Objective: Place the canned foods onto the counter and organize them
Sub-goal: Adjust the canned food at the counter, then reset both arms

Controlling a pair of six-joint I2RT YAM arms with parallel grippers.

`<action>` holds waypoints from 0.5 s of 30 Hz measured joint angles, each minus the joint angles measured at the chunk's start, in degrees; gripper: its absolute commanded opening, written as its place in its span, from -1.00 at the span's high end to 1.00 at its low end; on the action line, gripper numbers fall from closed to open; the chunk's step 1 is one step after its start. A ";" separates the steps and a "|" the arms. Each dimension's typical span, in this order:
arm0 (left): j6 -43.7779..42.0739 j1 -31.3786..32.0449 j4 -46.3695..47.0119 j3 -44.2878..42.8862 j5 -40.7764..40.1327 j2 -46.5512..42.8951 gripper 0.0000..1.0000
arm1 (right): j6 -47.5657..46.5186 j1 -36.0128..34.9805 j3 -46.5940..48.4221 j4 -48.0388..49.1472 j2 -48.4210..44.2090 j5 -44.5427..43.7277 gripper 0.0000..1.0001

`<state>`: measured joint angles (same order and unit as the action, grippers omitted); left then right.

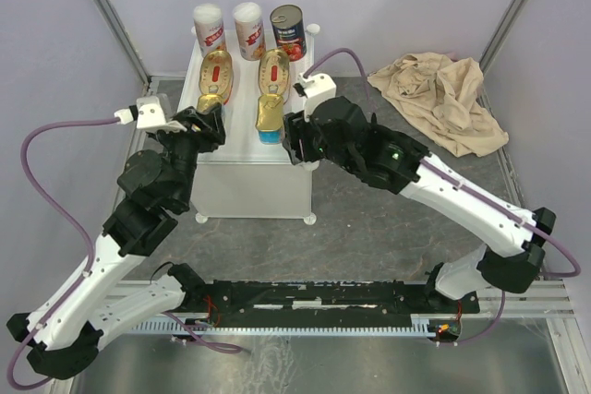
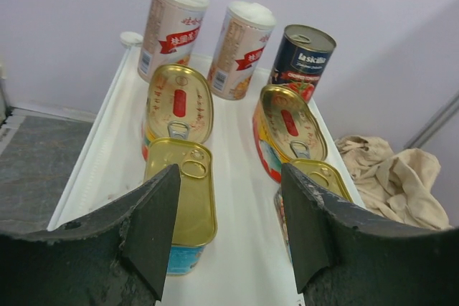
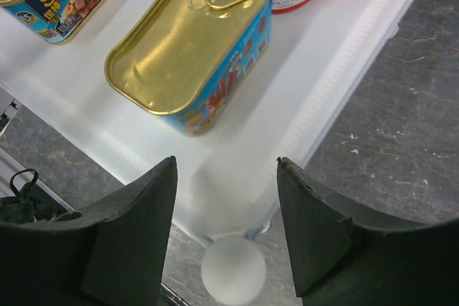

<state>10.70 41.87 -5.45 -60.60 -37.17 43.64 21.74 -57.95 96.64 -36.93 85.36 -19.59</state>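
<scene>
Top external view: the large white cube-shaped counter point(image 1: 249, 186) is loaded on top in three rows. Back: two white-and-red cylindrical cans point(image 1: 210, 27), one dark cylindrical can with red label point(image 1: 287, 31). Middle: two red-yellow oblong flat tins point(image 1: 215, 76). Front: two gold-lidded rectangular tins point(image 1: 269, 117). Left gripper point(image 2: 229, 171): jaws are parted wide at the counter's front-left, nothing gripped. Right gripper point(image 3: 226, 163): jaws are spread wide above the counter's near edge, empty. A crumpled beige cloth point(image 1: 441, 99) is noted right of the counter.
</scene>
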 measured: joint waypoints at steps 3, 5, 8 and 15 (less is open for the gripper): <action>-1.68 0.00 1.46 -0.26 -2.49 0.98 -0.33 | -0.46 0.02 -1.40 0.00 -3.15 -1.11 -0.37; -2.86 0.00 2.23 -0.92 -3.91 2.16 -0.34 | -0.85 0.04 -2.34 0.09 -5.49 -2.58 -0.40; -4.17 0.00 2.99 -2.60 -5.22 4.20 -0.35 | -1.40 0.39 -4.68 0.09 -9.42 -6.23 -0.51; -4.31 0.00 3.08 -5.84 2.71 7.34 -0.31 | -2.08 6.67 -13.51 -0.28 -18.05 -15.80 -0.68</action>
<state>6.39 41.87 -2.37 -66.43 -34.46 50.98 19.66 -51.29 83.13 -37.21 67.31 -35.40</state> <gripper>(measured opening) 0.668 0.827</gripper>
